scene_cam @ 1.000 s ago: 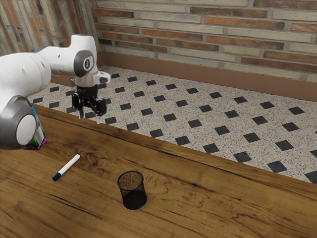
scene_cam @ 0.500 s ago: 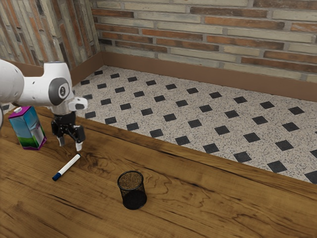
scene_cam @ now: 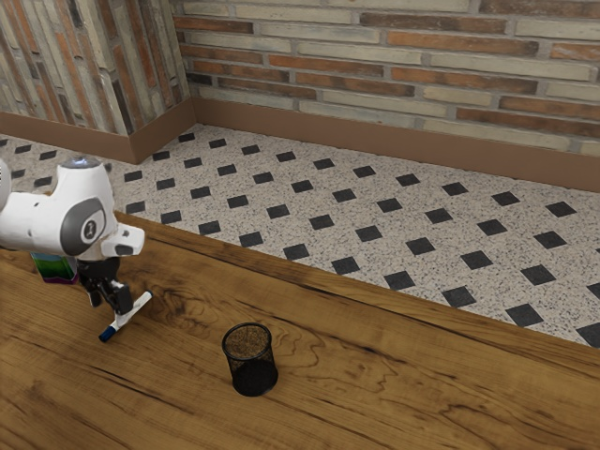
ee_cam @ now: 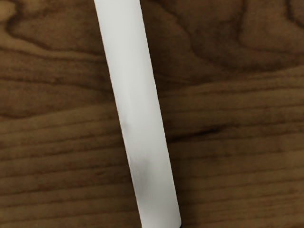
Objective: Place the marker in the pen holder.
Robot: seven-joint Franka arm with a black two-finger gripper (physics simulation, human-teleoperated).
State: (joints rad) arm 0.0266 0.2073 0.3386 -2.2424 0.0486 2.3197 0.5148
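Observation:
My gripper (scene_cam: 112, 311) is low over the table at the marker, its fingers apart in the exterior view. The marker (scene_cam: 140, 305), white with a blue cap, lies flat on the wood, partly behind a finger. Seen from the wrist, the white barrel of the marker (ee_cam: 137, 104) runs lengthwise, close beneath my hand. Low in the exterior view, a little left of its centre, the black mesh pen holder (scene_cam: 252, 377) stands upright, apart from the gripper and marker.
A colourful carton (scene_cam: 54, 268) stands behind the hand at the exterior view's left, mostly covered by the arm. The wooden table (scene_cam: 375, 375) has its far edge beyond the pen holder, with tiled floor behind it.
My hand has come down and toward the exterior view's left, from above the table's far edge to the marker. The marker and pen holder have stayed where they were.

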